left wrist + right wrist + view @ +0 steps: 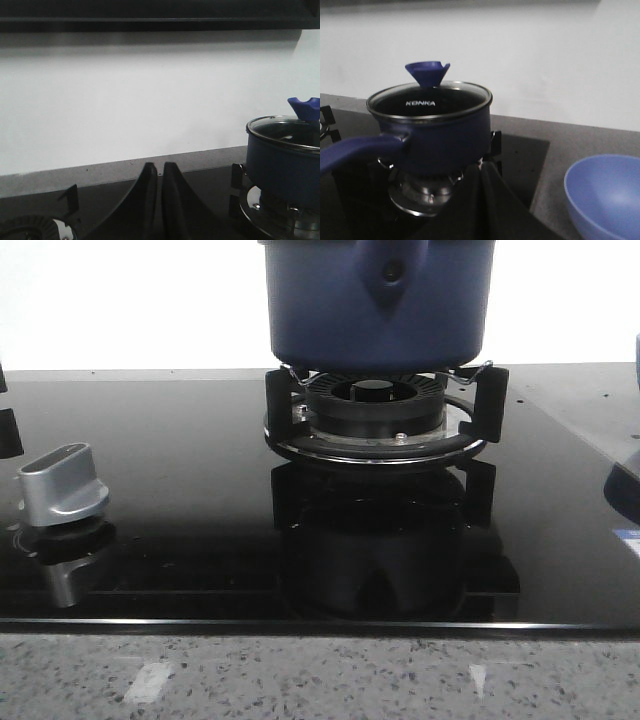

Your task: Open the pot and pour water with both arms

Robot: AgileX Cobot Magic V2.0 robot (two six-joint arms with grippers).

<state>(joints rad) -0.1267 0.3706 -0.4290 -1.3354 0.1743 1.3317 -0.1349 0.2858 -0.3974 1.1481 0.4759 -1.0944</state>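
The dark blue pot (378, 302) sits on the burner grate (380, 415) at the middle of the black stove top, its handle bracket facing me. The left wrist view shows it (282, 165) with a glass lid and blue knob (305, 107). In the right wrist view the pot (437, 135) carries the glass lid (427, 101) with its knob (426, 72) and a long blue handle (357, 150). My left gripper (160, 172) is shut and empty, left of the pot. My right gripper (481, 172) is shut and empty, held back from the pot.
A silver stove knob (62, 485) stands at the left front of the glass top. A lighter blue bowl (605, 195) sits on the grey counter right of the stove. A second burner (30, 227) lies left of the left gripper. A white wall runs behind.
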